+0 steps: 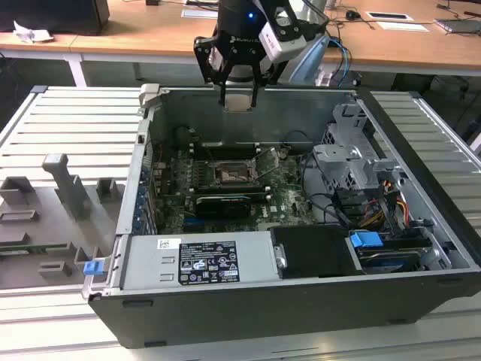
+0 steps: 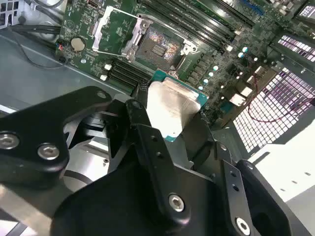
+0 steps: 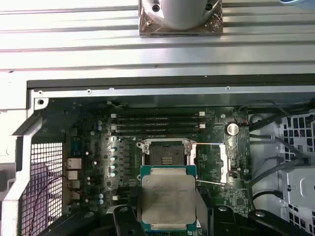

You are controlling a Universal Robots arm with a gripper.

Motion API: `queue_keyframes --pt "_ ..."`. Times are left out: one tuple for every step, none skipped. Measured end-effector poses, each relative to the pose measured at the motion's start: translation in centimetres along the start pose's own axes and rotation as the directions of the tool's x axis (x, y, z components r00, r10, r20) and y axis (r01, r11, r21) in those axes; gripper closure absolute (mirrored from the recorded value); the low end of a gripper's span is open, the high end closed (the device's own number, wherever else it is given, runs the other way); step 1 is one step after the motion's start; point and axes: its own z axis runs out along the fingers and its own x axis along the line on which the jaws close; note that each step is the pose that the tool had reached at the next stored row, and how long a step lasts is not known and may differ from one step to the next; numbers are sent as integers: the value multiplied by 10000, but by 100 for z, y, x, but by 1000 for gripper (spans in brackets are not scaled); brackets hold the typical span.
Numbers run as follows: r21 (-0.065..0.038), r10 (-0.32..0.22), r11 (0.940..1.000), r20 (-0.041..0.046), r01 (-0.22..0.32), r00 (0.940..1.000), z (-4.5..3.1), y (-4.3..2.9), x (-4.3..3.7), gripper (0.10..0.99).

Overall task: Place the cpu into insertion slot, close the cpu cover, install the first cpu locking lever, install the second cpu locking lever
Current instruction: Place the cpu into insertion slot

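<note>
My gripper hangs above the rear wall of the open computer case, shut on the cpu. In both wrist views the cpu shows its pale silver top and green edge between the black fingers. Below it on the green board lies the insertion slot, its dark centre bare. The cpu cover stands swung open at the slot's side, toward the exterior view's right.
Black memory slots run beside the socket. A long black card lies across the board nearer the camera, and a power supply fills the front. Drive cage and cables crowd the exterior view's right. The case rests on a ribbed metal table.
</note>
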Motion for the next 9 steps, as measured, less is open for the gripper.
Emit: queue_keyframes --pt "-1 54 10000 5 -54 10000 0 0 -1 557" --pt "-5 200 9998 19 -200 9998 9 0 1 557" --pt "-5 238 9997 21 -238 9997 24 -2 1 557" --pt "-4 240 9997 21 -240 9997 35 -3 1 557" --pt "2 243 9997 22 -243 9997 59 -5 0 557" --pt "11 245 9997 22 -245 9997 75 -7 0 557" --pt "10 258 9997 23 -258 9997 79 -7 0 557" --pt "10 296 9996 27 -296 9996 81 -7 0 557" --pt "8 363 9993 33 -363 9993 85 -8 0 557"
